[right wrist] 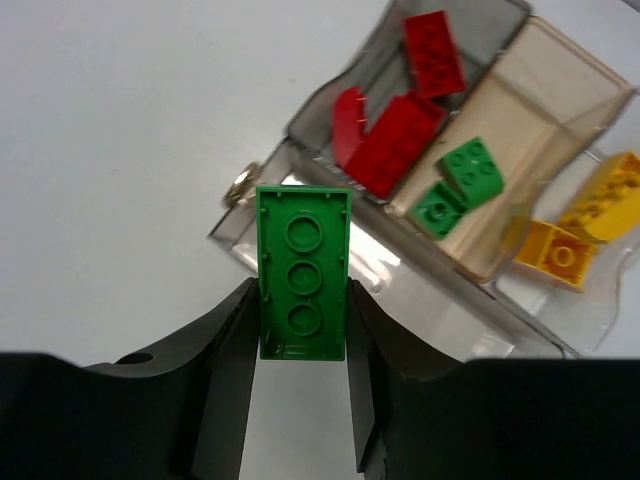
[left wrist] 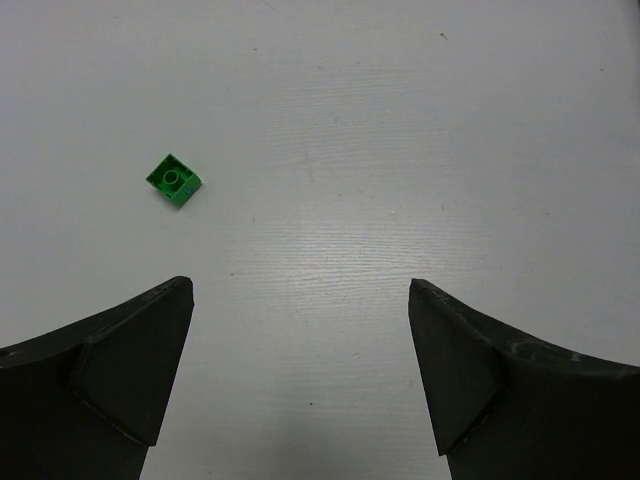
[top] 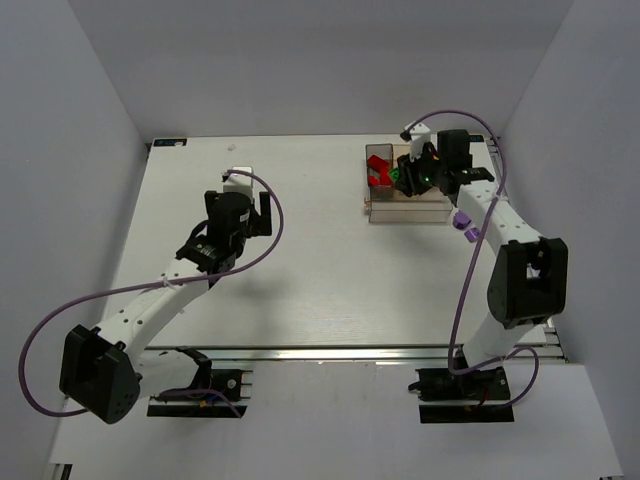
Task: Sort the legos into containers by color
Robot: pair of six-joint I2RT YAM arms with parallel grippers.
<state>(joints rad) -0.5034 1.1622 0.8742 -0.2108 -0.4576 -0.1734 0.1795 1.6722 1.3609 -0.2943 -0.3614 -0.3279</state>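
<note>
My right gripper (right wrist: 302, 292) is shut on a long green lego (right wrist: 302, 262), seen from its underside and held upright by its sides. It hangs just in front of the containers (right wrist: 560, 110). The smoky grey bin (right wrist: 490, 25) holds red legos (right wrist: 400, 140). Two small green legos (right wrist: 460, 185) lie in the amber bin, and yellow ones (right wrist: 570, 235) in the clear bin. From above, the right gripper (top: 415, 176) is over the containers (top: 408, 208). My left gripper (left wrist: 300, 290) is open above bare table, with a small green lego (left wrist: 175, 180) lying ahead of it to the left.
The containers stand at the table's back right, near its far edge. A small round brass piece (right wrist: 238, 187) sits at the organizer's near corner. The left arm (top: 215, 245) reaches over the table's left middle. White walls close in the table on three sides.
</note>
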